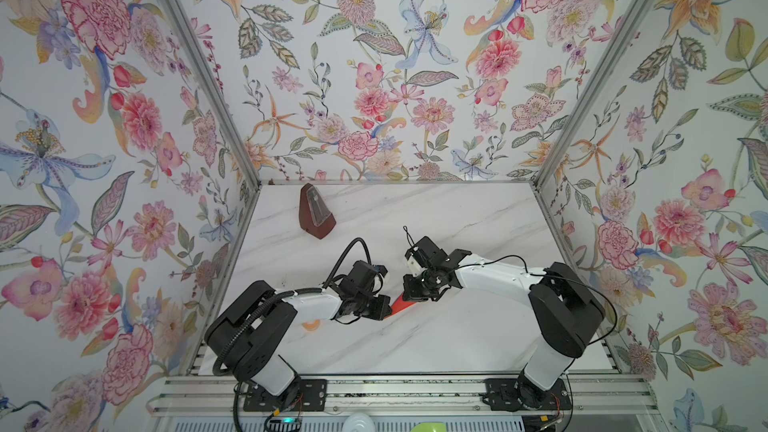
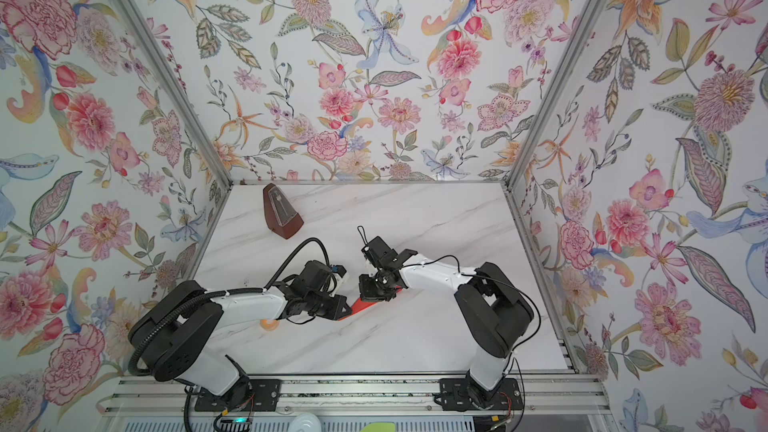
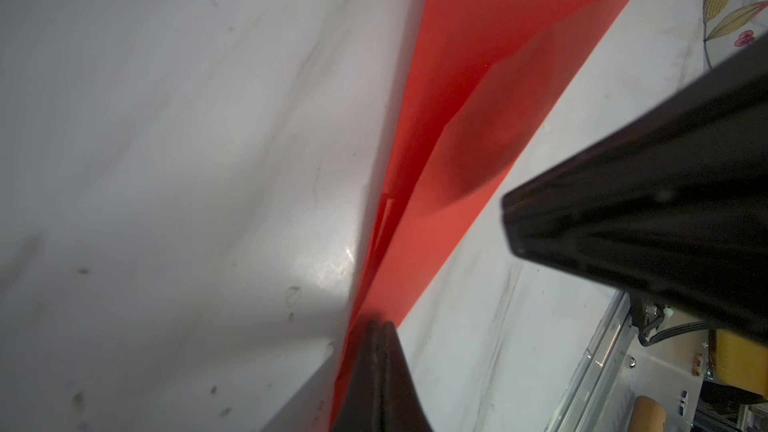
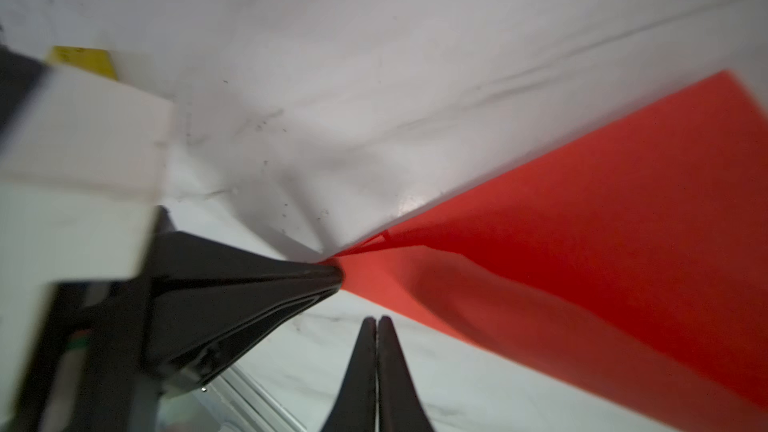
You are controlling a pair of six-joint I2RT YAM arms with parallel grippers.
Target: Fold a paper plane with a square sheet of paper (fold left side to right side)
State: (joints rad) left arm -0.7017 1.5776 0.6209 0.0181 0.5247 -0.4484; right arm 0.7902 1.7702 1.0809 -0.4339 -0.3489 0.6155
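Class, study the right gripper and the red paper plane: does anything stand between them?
Nothing visible does. The right gripper, fingers shut, hangs over the table just short of the paper plane. The left gripper meets the plane's pointed end, off to one side.

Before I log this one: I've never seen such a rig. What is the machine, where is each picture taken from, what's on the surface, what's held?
Two robot arms are mounted along the near edge of a marble-look table. Two pictures look down from overhead, side by side; the other two come from a camera on each wrist. On the table are a folded red sheet of paper, a brown metronome at the back and a small yellow object partly under the left arm. The left tool is shut, its tip on the paper's pointed end; pinching or only pressing, I cannot tell. The right tool is shut too, close by the paper, holding nothing.
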